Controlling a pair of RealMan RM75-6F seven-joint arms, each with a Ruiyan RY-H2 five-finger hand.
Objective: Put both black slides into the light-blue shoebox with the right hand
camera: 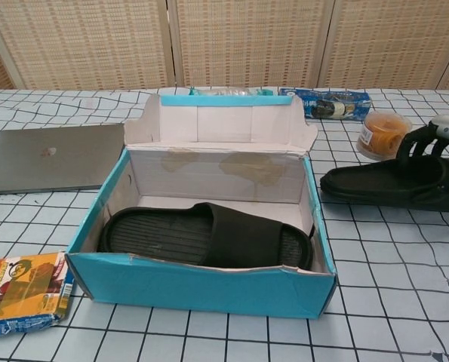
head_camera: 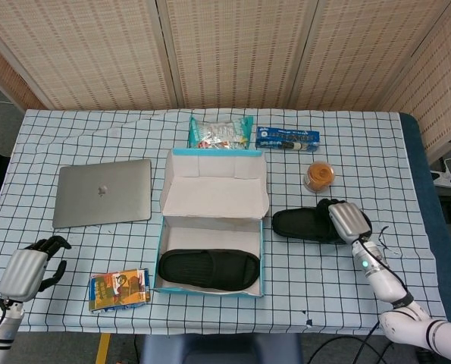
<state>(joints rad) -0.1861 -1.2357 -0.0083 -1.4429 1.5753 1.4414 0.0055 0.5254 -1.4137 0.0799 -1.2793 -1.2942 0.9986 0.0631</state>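
The light-blue shoebox stands open at the table's middle with its lid folded back. One black slide lies flat inside it. The second black slide is just right of the box, lifted a little off the cloth at its right end. My right hand grips that end, fingers curled over the strap. My left hand hovers above the table's front left corner, fingers curled in, holding nothing.
A grey laptop lies left of the box. A snack packet sits at front left. Behind the box are a snack bag, a blue biscuit pack and an orange-filled tub.
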